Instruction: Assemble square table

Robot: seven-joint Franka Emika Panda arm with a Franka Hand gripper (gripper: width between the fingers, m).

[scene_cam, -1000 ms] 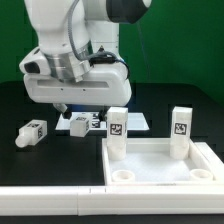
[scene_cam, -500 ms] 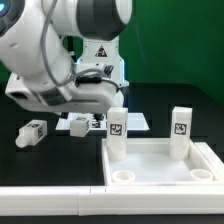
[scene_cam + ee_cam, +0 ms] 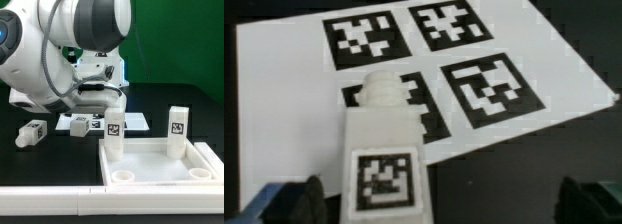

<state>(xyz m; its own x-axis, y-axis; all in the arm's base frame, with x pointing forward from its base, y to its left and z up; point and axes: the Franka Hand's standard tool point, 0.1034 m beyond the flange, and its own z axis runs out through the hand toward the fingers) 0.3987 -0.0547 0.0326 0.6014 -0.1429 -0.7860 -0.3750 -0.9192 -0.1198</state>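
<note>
The square table's white tray-like top (image 3: 158, 150) lies at the exterior view's lower right. Two tagged white legs stand upright in its far corners, one (image 3: 116, 134) on the left and one (image 3: 179, 127) on the right. A third leg (image 3: 384, 152) lies partly on the marker board (image 3: 544, 95), also seen in the exterior view as the lying leg (image 3: 82, 124). My gripper (image 3: 441, 205) hangs open over this leg. The leg lies closer to one finger (image 3: 288, 202) than to the other and touches neither. Nothing is held. A fourth leg (image 3: 33, 131) lies alone at the left.
A long white rail (image 3: 50, 198) runs along the front edge. The marker board (image 3: 136, 121) lies behind the table top. Two round sockets (image 3: 123, 175) show in the top's near corners. The arm's bulk fills the exterior view's upper left.
The arm has turned the hand almost on the spot, still over the leg lying by the marker board. The jaws stayed open; the table top and its two upright legs shifted slightly to the exterior view's left.
</note>
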